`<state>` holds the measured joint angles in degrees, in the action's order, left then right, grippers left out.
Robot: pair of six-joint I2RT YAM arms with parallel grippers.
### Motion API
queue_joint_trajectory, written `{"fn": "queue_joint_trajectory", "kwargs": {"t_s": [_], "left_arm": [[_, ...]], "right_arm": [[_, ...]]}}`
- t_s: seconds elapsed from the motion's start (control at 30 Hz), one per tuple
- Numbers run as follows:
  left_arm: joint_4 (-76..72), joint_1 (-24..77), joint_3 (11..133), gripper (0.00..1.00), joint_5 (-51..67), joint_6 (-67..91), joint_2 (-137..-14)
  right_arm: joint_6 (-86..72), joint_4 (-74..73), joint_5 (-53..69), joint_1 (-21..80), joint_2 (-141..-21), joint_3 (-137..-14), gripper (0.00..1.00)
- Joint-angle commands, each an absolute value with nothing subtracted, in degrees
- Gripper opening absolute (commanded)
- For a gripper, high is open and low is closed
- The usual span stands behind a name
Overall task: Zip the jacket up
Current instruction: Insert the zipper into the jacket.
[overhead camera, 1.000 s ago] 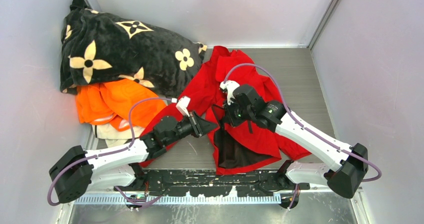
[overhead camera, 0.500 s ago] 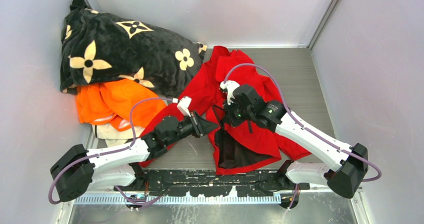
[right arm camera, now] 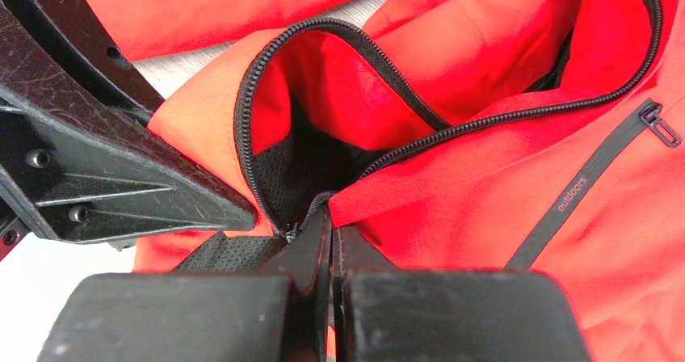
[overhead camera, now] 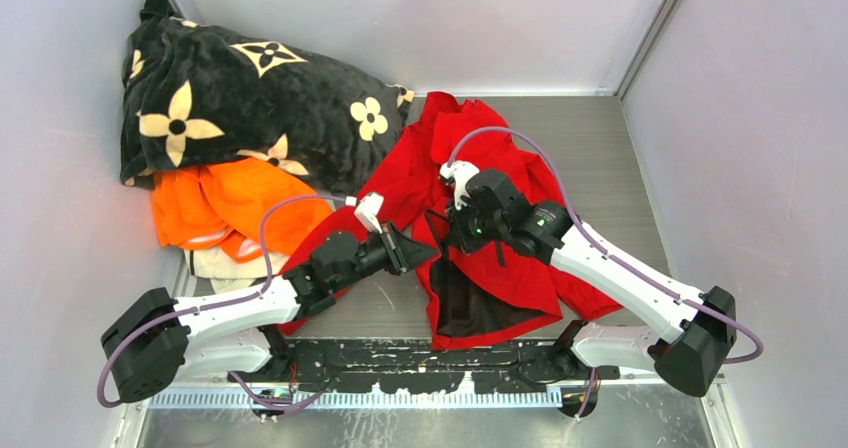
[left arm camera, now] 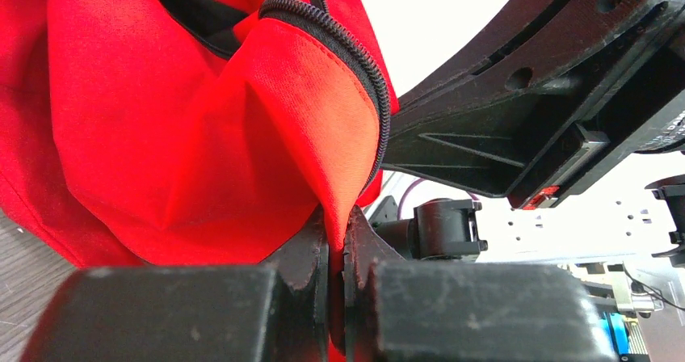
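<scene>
A: Quick count. Jackets?
B: One. Red jacket [overhead camera: 525,283], crumpled on the table [overhead camera: 600,148] about mid-width. Its near hem lies by the arm bases. Dark lining shows at the lower front.
A: Grippers on it?
B: Two. Left gripper [overhead camera: 428,252] reaches in from the left, right gripper [overhead camera: 452,236] from the right. Their tips sit close together over the front opening.
A: Left fingers?
B: Narrow, pinched on a fold of red cloth just beside one row of zip teeth. The cloth is sandwiched between both pads.
A: Right fingers?
B: Pressed together, tips at the spot where the two rows of teeth meet, gripping the jacket there. Can't tell if the slider itself is between them.
A: Zip?
B: One front zip [right arm camera: 246,128], two rows of teeth, spread apart above that junction. Black mesh lining shows in the gap.
A: Other zips?
B: One pocket zip [right arm camera: 590,176], closed, with one pull tab at its top end. The word "outdoors" is printed alongside it.
A: Clutter?
B: Three pieces, all on the left. One black blanket [overhead camera: 230,98] with cream flowers sits in the far corner. One orange garment [overhead camera: 230,203] lies under its near edge, beside the jacket. One pale cloth [overhead camera: 225,263] peeks out below the orange.
</scene>
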<state>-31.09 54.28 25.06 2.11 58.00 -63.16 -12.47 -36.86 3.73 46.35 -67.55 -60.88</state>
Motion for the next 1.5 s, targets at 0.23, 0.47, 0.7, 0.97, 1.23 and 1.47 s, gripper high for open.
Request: {"fn": "queue_joint_trajectory", "kwargs": {"t_s": [0.23,0.47,0.7,0.97,1.23,1.47], "left_arm": [[-30.63,55.09,28.31,0.00,0.44,56.07,-63.37],[-31.85,55.09,27.47,0.00,-1.28,56.23,-61.53],[-31.66,55.10,27.49,0.00,-1.98,56.16,-61.31],[-31.04,55.10,27.38,0.00,-2.22,56.40,-61.69],[-31.33,55.09,27.63,0.00,-1.41,56.69,-62.66],[-31.20,55.06,27.52,0.00,-0.99,56.69,-62.87]], "right_arm": [[-13.15,-32.96,4.05,46.58,-66.58,-62.31,0.01],[-13.15,-32.96,4.07,46.58,-66.53,-62.06,0.01],[-13.18,-32.98,4.09,46.58,-66.49,-62.05,0.01],[-13.31,-33.01,4.13,46.58,-66.45,-61.97,0.01],[-13.36,-32.92,4.05,46.58,-66.45,-62.05,0.01],[-13.40,-32.92,3.99,46.49,-66.45,-62.14,0.01]]}}
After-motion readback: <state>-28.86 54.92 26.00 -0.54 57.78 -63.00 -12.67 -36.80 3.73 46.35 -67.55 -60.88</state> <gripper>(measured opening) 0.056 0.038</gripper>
